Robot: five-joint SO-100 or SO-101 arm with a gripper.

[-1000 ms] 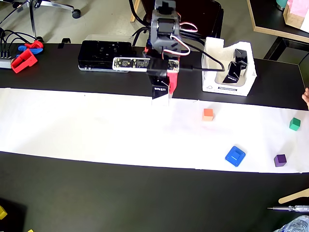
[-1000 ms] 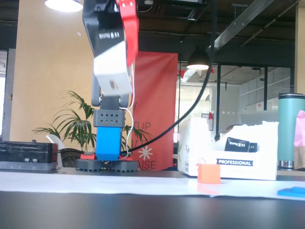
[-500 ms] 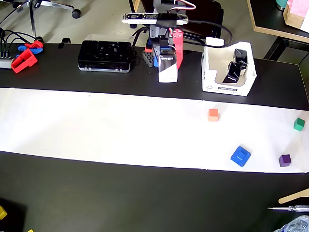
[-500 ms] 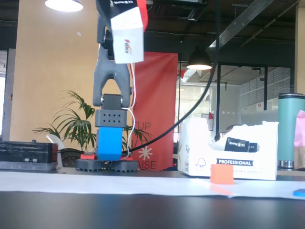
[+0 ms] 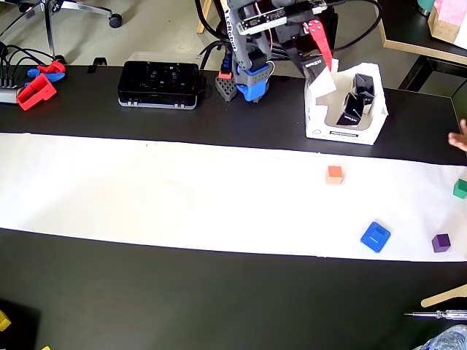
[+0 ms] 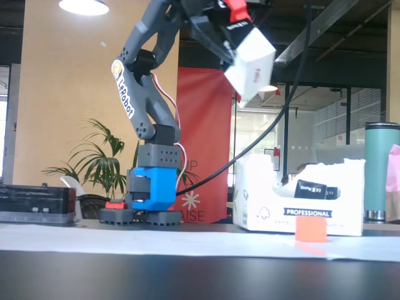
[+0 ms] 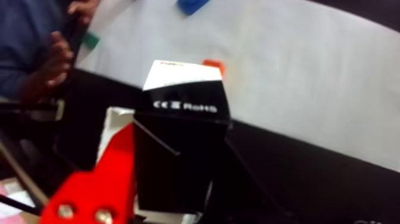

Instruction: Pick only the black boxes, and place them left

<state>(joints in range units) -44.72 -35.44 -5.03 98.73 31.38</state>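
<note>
Aloft | gripper [image 6: 245, 47] clamped on black box [image 6: 250, 62], high above white carton [image 6: 300, 209] | risk: tilted grip slips, box drops into carton.

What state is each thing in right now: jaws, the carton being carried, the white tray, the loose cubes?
Gripper: jaws shut on the held black box, raised high.
Held black box: off the table, tilted.
White tray: upright on the table, open top, black boxes inside.
Orange cube: resting on the white paper.
Blue block: on the paper, flat.
Purple cube: at the paper's edge.
</note>
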